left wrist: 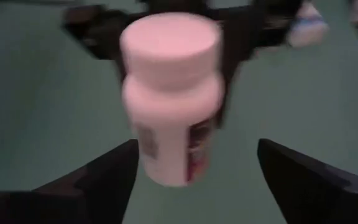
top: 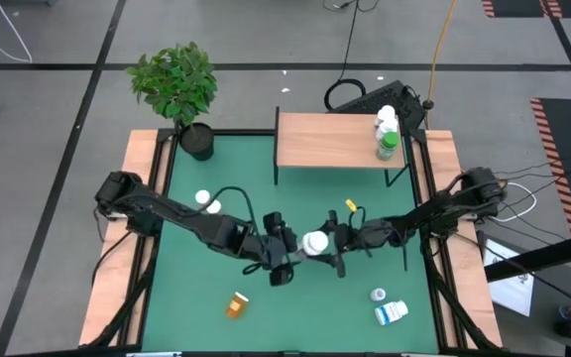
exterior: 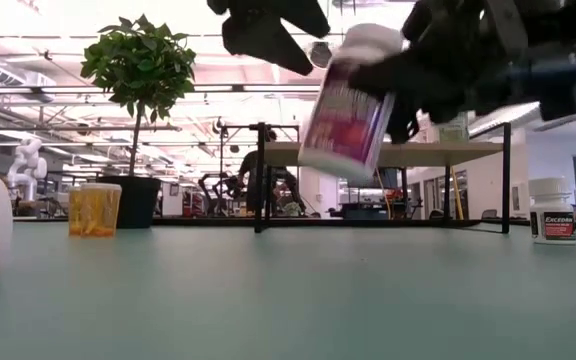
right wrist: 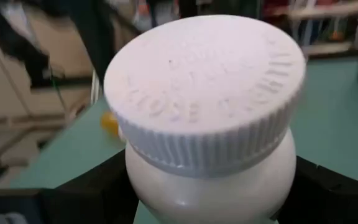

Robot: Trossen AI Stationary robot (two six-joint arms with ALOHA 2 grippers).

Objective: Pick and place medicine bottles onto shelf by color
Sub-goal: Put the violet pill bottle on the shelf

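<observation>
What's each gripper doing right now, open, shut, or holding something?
Left gripper: open, fingers spread clear of the white bottle in front of it.
Right gripper: closed on that white bottle, held above the table.

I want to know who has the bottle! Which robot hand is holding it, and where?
The right gripper holds the white-capped bottle by its body, below the cap. The left gripper has its fingers open around it, not touching.
</observation>
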